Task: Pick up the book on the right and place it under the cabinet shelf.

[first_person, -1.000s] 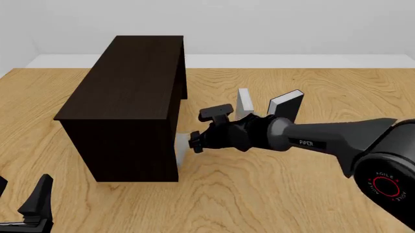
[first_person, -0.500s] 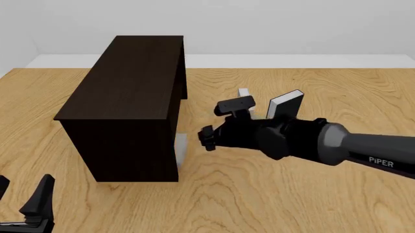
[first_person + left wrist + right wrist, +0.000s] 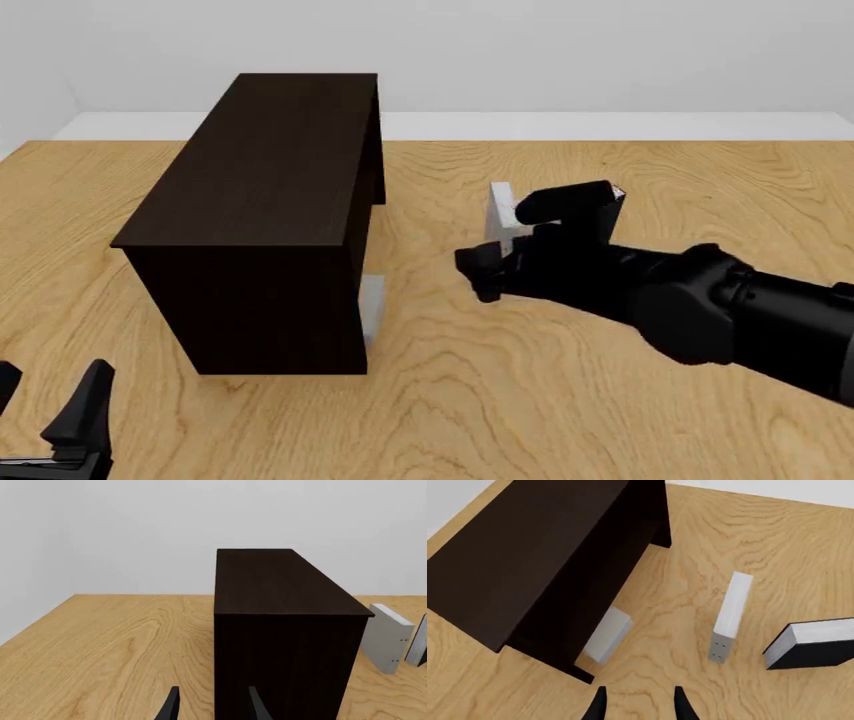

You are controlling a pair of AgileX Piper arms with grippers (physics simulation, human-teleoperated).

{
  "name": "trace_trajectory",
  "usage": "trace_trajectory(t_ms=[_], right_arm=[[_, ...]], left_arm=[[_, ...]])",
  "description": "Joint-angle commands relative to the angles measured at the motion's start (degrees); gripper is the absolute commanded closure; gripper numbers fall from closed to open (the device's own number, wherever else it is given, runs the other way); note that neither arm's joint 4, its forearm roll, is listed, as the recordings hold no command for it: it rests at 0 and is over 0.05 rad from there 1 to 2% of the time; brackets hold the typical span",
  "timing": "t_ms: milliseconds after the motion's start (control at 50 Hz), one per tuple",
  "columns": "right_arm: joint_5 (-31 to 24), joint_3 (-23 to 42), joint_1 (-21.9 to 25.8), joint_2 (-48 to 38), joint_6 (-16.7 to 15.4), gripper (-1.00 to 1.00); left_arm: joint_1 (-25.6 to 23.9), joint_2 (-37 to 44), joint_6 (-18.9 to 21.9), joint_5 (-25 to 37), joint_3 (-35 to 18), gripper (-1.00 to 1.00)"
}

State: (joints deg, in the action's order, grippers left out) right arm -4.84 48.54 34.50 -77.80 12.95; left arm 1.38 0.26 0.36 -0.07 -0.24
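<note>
The dark-brown cabinet [image 3: 260, 215] is taken as the landmark on the wooden table [image 3: 534, 400]; it is seen standing upright, its open side turned toward the right arm's half of the table. A light-grey book [image 3: 372, 312] is seen leaning at the foot of that open side, partly inside the cabinet's lower opening and partly out on the table, as the right wrist view [image 3: 606, 634] confirms; whether it lies fully under the shelf board cannot be told. A second grey book [image 3: 503, 213] with tiny dots on its spine is seen standing on edge to the right of the cabinet, apart from it; a black-covered book [image 3: 591, 212] with white page edges is seen just beyond that one, farther from the cabinet, largely hidden in the front view by the right arm. The right gripper [image 3: 638, 704] is held above the table near the cabinet's open side, its fingers spread and nothing between them. The left gripper [image 3: 211, 705] is held low at the near end of the cabinet, fingers likewise parted and empty.
</note>
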Motion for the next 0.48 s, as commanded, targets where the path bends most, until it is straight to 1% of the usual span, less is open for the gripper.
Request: trace_trajectory(t_ms=[20,200,340,400,480], right_arm=[[5.0,-4.3,-1.4,7.9,4.1,-1.0],[4.5,-5.3,-2.4,11.0,3.3,-1.0],[4.8,-7.5,-2.6,15.2,4.3,-1.0],[4.4,-8.4,-3.0,17.8,4.4,-1.0],[4.3,-8.5,-3.4,18.5,4.1,-1.0]], left_arm=[[-1.1,0.1,-0.1,0.2,0.1,-1.0],[-1.0,0.1,-0.1,0.0,0.1,-1.0],[-1.1,0.1,-0.1,0.0,0.1,-1.0],[-1.0,0.2,-0.1,-0.1,0.1,-1.0],[-1.0,0.2,-0.1,-0.1,0.1,-1.0]])
